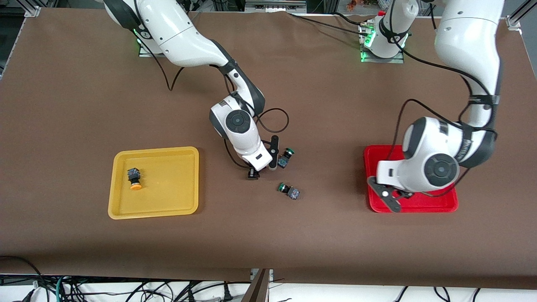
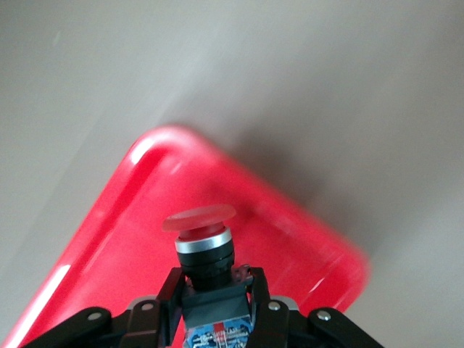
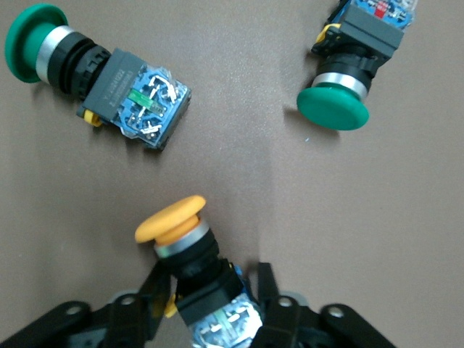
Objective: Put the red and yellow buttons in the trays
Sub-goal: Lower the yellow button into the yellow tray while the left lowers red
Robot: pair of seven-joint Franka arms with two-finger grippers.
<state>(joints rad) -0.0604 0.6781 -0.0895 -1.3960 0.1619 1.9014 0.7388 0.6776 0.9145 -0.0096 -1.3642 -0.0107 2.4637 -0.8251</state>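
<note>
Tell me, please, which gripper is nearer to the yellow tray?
The right. The right gripper is low over the table beside the yellow tray, jaws around a yellow button; the left gripper holds a red button over the red tray.

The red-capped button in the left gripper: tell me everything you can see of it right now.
The red-capped button has a wide, round, dull red mushroom cap, a shiny metal collar beneath it, a black neck, and a dark blocky body with a blue labelled face. The left gripper is shut on that body, a finger pressing each side, cap pointing away from the wrist. It hangs over the red tray, near one rounded corner; it does not touch the tray floor. The arm hides it from the front camera.
</note>
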